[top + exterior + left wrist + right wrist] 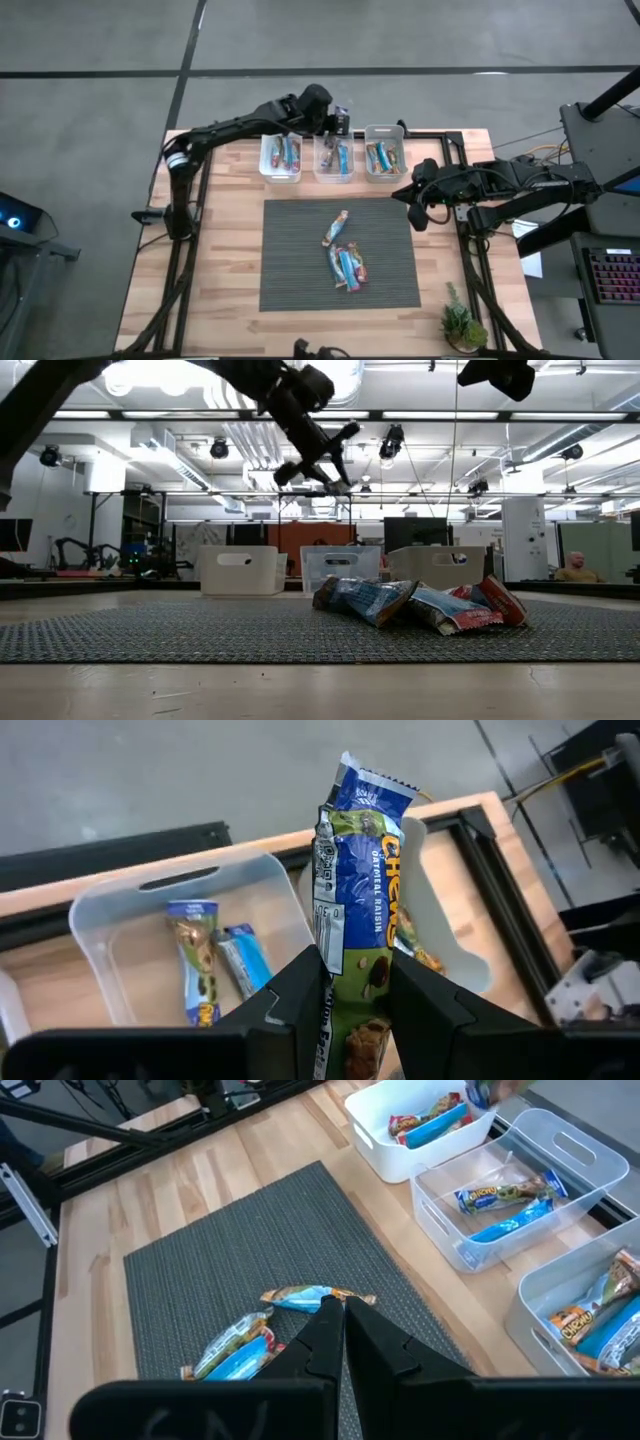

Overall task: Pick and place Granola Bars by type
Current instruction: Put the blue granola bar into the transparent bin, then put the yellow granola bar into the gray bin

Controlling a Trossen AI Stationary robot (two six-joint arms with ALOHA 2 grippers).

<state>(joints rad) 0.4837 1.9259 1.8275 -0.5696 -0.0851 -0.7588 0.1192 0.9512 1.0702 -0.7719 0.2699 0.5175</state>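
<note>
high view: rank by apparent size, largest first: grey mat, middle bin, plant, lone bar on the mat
1. Grey mat
2. Middle bin
3. Plant, a little smaller than the bin, so that call is close
4. Lone bar, smallest

Two black jointed arms, silver collar on left arm (176, 160), matte angular gripper fingers (290, 995), poss. plastic
</note>
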